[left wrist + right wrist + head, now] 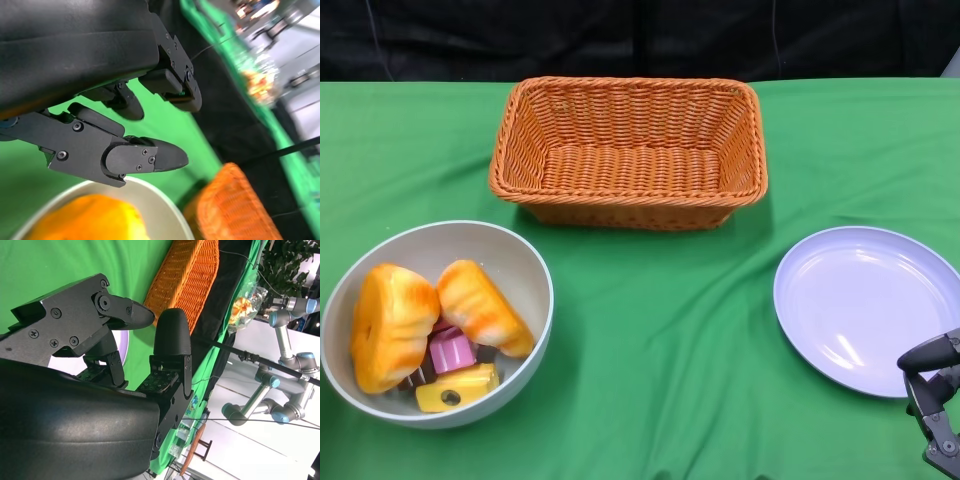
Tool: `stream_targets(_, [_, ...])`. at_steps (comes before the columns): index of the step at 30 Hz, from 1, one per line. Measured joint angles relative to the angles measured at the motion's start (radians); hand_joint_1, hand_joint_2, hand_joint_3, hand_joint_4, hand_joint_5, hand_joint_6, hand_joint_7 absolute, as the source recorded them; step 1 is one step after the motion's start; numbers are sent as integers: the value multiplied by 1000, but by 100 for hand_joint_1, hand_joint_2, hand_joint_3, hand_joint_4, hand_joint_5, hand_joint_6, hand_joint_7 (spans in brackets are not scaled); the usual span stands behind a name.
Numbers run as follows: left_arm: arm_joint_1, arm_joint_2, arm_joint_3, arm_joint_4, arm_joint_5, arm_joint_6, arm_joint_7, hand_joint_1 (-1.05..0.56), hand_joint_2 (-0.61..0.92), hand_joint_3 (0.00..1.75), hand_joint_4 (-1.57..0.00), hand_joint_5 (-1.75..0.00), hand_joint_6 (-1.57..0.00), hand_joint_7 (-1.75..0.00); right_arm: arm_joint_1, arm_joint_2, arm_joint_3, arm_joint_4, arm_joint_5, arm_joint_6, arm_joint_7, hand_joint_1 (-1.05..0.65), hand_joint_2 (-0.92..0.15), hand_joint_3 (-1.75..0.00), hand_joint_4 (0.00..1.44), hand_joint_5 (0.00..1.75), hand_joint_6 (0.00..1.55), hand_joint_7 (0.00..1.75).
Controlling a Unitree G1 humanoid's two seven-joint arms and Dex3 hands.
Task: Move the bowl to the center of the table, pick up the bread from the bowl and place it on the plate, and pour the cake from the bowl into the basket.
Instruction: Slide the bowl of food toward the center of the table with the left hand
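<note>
A grey bowl (450, 240) sits at the table's front left. It holds two orange bread pieces (388, 325) (483, 308), a pink cake (450, 350) and a yellow cake (458, 388). The empty wicker basket (620, 85) stands at the back centre, and the lilac plate (865, 305) lies at the right. My right hand (935, 400) hovers at the plate's near edge; its fingers (172, 335) are nearly closed and hold nothing. My left hand (110, 100) is outside the head view. Its spread, empty fingers hang to the left of the bowl.
Green cloth (660, 330) covers the table, with open cloth between bowl and plate. A black backdrop (640, 35) runs behind the far edge. The right wrist view shows other robot arms (280, 405) and a stand beyond the table.
</note>
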Motion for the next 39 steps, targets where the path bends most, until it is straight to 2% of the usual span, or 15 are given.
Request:
stream_targets(5, [-38,16,-33,77,10,78,-47,-71,92,60,-20,-3,-22,0,-1,0,1,3,-3,-1,0,-13,-69,-67,70,158,67,127])
stream_targets(8, [-82,25,-35,126,-4,172,-112,-79,92,63,-10,0,-12,0,-2,0,3,4,-4,-1,-1,-14,-69,-67,69,158,68,126])
stream_targets(11, [-113,31,-35,154,-36,276,-190,-80,92,64,-2,0,-5,0,-1,0,3,4,-10,-2,-2,-14,-69,-67,70,158,68,126])
stream_targets(15, [-124,31,-35,157,-65,342,-244,-79,92,64,0,0,-4,0,-2,0,3,4,-13,-4,-3,-13,-69,-68,70,158,68,125])
stream_targets(17, [-143,39,-62,171,-61,375,-301,-72,92,76,0,0,-1,0,-1,0,5,4,-15,-5,-7,-14,-68,-68,71,159,69,125])
stream_targets(22, [-209,65,-123,233,-35,443,-430,-68,92,84,0,0,0,0,-1,1,12,4,-20,-10,-12,-13,-68,-70,71,159,69,125])
stream_targets(28, [-298,67,-118,318,-45,512,-494,-72,92,81,0,0,0,0,-1,1,12,11,-22,-15,-14,-12,-67,-72,70,159,70,124])
stream_targets(39, [-417,68,-99,412,-70,659,-525,-76,92,70,0,0,0,0,-3,2,21,16,-40,-23,-19,-12,-66,-74,70,159,70,123])
